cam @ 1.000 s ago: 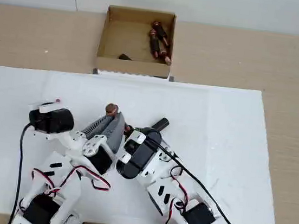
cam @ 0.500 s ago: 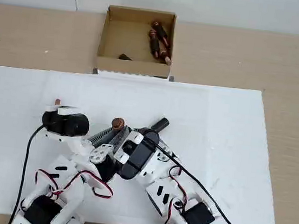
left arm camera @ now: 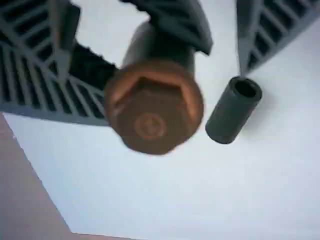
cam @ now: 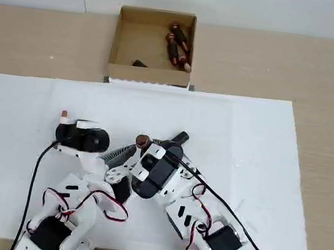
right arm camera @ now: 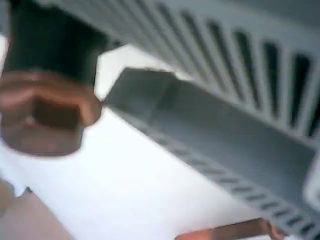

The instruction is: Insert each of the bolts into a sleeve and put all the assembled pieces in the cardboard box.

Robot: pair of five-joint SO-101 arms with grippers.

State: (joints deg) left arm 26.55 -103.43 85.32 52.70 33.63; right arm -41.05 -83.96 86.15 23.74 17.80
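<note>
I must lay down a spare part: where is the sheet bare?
Bare: the right part of the white sheet, beyond the loose sleeve; also the strip along the cardboard box. Crowded: around the held bolt, where the left arm and right arm meet.

Bolt (right arm camera: 45,112) head blurred (right wrist view); dark scrap (cam: 139,63) in cardboard box (cam: 149,74) unidentifiable.
</note>
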